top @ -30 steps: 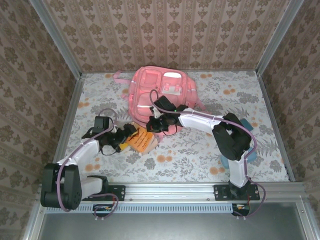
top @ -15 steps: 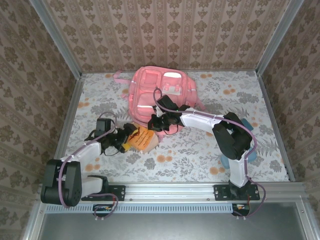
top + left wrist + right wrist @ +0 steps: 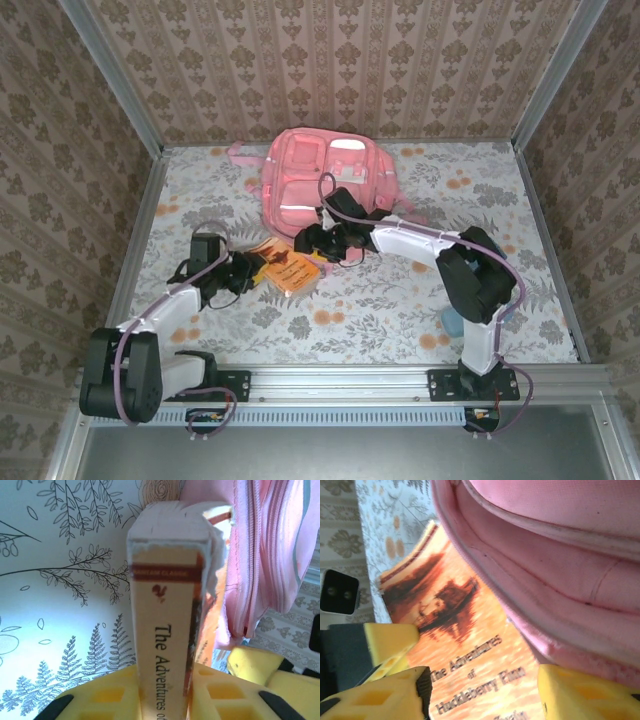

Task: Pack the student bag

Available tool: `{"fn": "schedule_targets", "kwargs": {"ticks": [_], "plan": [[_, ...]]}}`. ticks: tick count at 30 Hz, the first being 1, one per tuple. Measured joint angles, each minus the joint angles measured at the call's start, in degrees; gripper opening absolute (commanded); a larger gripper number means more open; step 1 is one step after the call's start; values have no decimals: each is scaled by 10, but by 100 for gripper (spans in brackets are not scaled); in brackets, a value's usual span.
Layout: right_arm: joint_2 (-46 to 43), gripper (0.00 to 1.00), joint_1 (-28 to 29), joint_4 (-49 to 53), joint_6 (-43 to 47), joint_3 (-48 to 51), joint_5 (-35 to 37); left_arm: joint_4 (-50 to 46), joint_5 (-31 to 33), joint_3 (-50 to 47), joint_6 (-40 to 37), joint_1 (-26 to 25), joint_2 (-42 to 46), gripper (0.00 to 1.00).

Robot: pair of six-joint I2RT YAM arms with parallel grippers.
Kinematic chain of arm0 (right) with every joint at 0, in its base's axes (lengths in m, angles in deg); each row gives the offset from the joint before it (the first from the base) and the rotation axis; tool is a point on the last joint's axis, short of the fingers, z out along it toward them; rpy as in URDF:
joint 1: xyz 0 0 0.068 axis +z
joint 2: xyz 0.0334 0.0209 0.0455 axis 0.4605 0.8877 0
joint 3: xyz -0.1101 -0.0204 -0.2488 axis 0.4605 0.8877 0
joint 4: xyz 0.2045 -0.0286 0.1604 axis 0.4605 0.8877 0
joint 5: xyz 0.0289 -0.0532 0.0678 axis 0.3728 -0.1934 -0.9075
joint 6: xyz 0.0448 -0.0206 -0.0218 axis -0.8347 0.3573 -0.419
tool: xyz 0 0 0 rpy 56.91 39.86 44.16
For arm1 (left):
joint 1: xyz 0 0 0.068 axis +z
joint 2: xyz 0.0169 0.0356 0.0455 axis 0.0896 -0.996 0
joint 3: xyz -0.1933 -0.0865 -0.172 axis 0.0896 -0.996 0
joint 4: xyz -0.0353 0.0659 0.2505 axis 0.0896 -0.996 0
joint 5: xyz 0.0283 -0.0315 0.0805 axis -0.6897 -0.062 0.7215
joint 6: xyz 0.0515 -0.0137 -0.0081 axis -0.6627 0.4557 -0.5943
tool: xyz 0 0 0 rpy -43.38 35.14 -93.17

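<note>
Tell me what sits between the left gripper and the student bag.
The paperback book, clamped in the left gripper, points toward the student bag; the left wrist view shows it.

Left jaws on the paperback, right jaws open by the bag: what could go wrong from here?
1. The left jaws pinch the book by one edge only, so it may pivot or slip when lifted.
2. The right jaws stand open beside the student bag, holding nothing, so the book could push against loose pink fabric instead of sliding in.
</note>
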Motion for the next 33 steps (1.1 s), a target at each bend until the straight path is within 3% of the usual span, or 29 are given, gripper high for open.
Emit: {"fn": "schedule_targets", "kwargs": {"ticks": [9, 14, 18, 24, 33], "plan": [[-96, 83, -4, -6, 4, 49, 45, -123, 66, 47, -57, 17, 69, 11], [-137, 87, -12, -28, -4, 94, 53, -213, 104, 122, -111, 30, 111, 10], [-167, 90, -23, -71, -23, 135, 50, -232, 115, 188, -144, 31, 126, 10], [-197, 94, -42, -204, -91, 192, 14, -153, 98, 226, -133, 25, 119, 10], [-195, 100, -45, -421, -246, 229, -16, 35, 86, 231, -29, -33, 25, 10]]}}
